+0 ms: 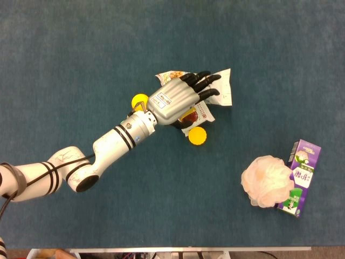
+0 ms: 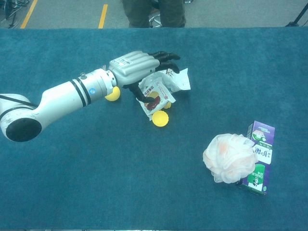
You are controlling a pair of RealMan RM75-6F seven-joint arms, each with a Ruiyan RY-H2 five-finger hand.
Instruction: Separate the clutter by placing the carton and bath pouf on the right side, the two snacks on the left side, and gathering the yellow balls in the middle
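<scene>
Now we see our left hand (image 1: 180, 101) over the two snack packets (image 2: 161, 89), though whether its fingers (image 1: 204, 81) grip them we cannot tell.

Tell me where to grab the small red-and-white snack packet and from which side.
Probably by the small snack packet's near lower edge, approached from the robot's side. That end is clear of the left hand and tilts up off the cloth; its far end overlaps the larger white snack bag. Avoid the yellow ball just below it.

Print on carton (image 1: 301, 177) reads DARLIE
</scene>
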